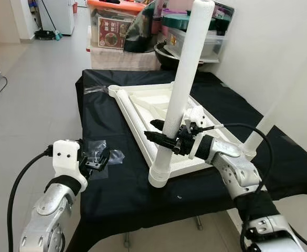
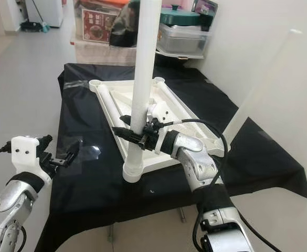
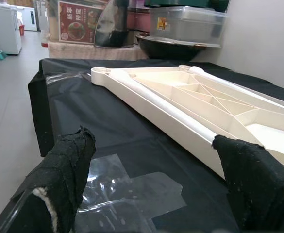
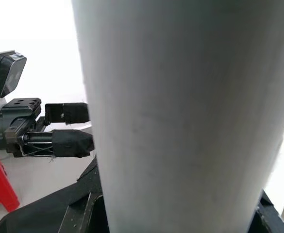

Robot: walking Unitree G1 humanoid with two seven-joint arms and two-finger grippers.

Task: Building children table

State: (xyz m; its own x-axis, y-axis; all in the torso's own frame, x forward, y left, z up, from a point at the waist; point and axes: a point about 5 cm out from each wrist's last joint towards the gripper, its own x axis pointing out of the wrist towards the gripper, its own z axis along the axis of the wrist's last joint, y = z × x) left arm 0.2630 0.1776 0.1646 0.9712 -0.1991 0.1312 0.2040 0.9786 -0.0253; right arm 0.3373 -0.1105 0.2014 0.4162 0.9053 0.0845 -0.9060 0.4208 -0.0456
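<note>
Where tabletop ends, upright leg

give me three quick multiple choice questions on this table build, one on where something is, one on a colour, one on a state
1. Where does the upright leg stand?
A. at the near corner of the tabletop
B. on the floor
C. on the storage boxes behind

2. What colour is the cloth under the parts?
A. white
B. black
C. red

3. What is the right hand doing?
A. hanging idle
B. shut on the leg
C. holding a plastic bag

Answers:
1. A, its base sits in the tabletop's near corner socket.
2. B, the cloth covering the work surface is black.
3. B, its fingers close round the leg, while the left hand hovers open at the cloth's left edge.
</note>
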